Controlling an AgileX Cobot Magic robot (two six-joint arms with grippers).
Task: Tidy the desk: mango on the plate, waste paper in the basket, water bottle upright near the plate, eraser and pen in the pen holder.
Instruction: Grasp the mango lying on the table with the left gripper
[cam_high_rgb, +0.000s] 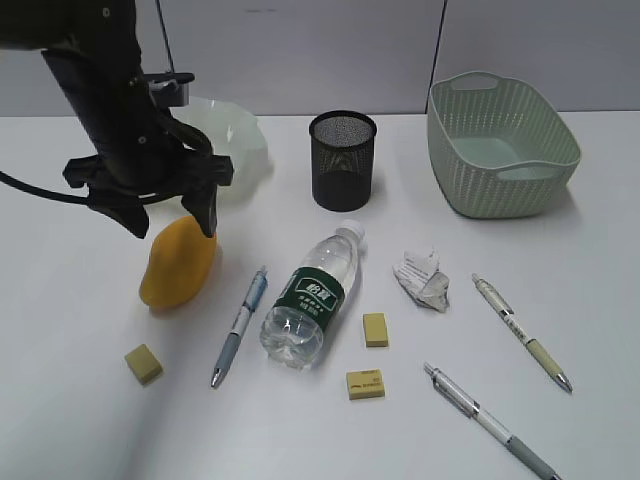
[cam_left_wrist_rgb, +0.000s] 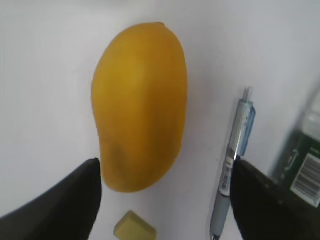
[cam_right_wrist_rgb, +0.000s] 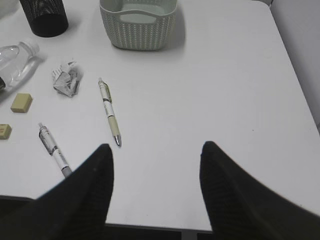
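The left gripper (cam_high_rgb: 170, 225) hung over the mango (cam_high_rgb: 178, 262), jaws spread wide and clamped on nothing; in the left wrist view its fingers (cam_left_wrist_rgb: 75, 200) flanked the fruit's near end without touching it. The mango lay on the white bench (cam_high_rgb: 80, 400) at the left, just near of the plate (cam_high_rgb: 235, 140), which stood at the far left partly behind the arm. The bottle (cam_high_rgb: 312, 298) lay on its side at mid-bench, cap pointing far, with a blue pen (cam_high_rgb: 240, 325) between it and the mango. The holder (cam_high_rgb: 343, 158) stood far centre and the basket (cam_high_rgb: 500, 145) far right. The paper (cam_high_rgb: 422, 280) sat right of the bottle. Three erasers (cam_high_rgb: 375, 329) and two white pens (cam_high_rgb: 520, 332) lay scattered on the near bench. The right gripper (cam_right_wrist_rgb: 155, 165) hovered over bare bench at the right, jaws apart and holding nothing.
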